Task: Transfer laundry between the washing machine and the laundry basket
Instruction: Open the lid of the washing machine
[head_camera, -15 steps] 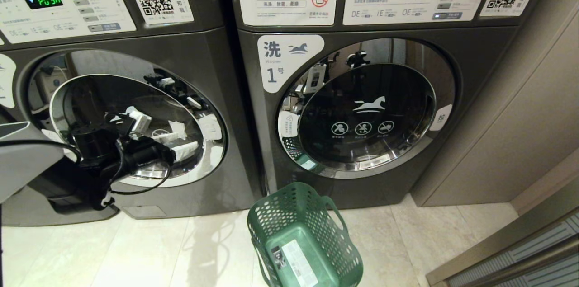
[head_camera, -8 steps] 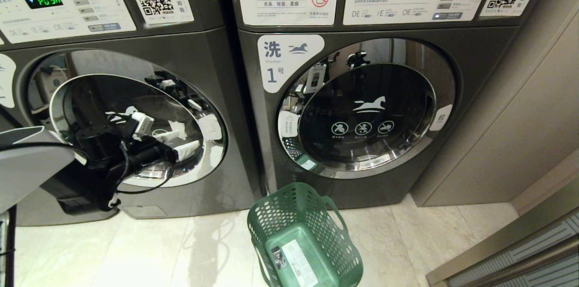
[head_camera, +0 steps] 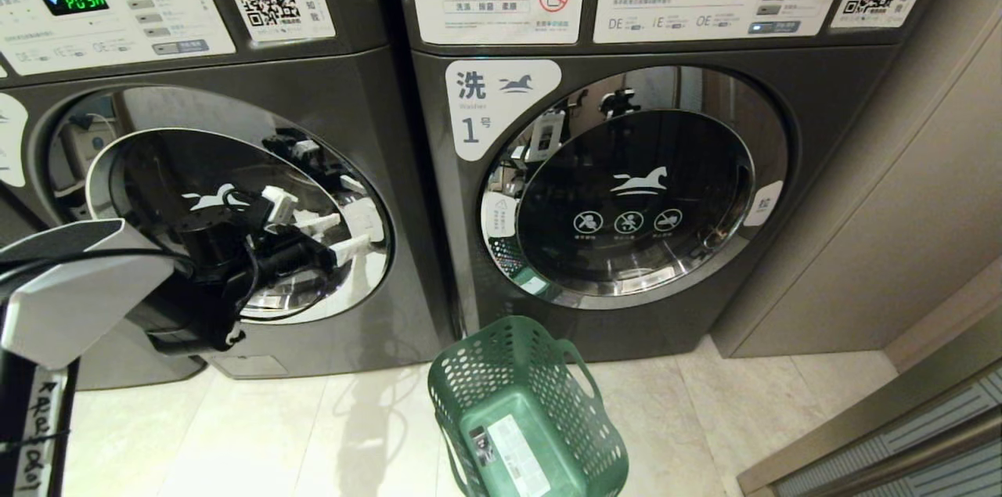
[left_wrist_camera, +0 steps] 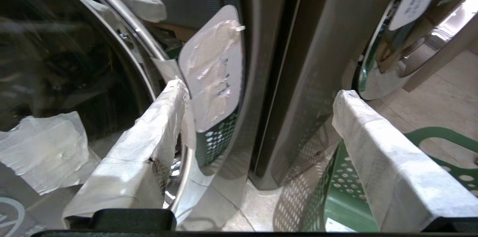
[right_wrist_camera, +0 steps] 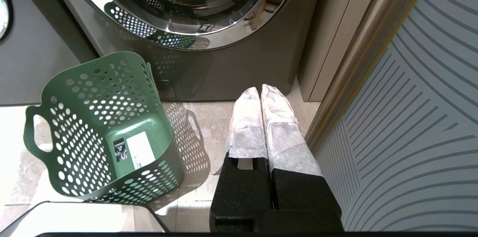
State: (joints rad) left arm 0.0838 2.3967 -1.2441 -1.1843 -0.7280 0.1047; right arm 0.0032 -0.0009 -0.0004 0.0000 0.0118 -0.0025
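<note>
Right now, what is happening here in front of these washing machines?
The robot's left gripper is at the door of the left washing machine, jaws wide open and holding nothing. Both this door and the door of the right washing machine are closed. The green laundry basket stands empty on the floor in front of the machines. The right gripper is held well above the floor, shut and empty.
</note>
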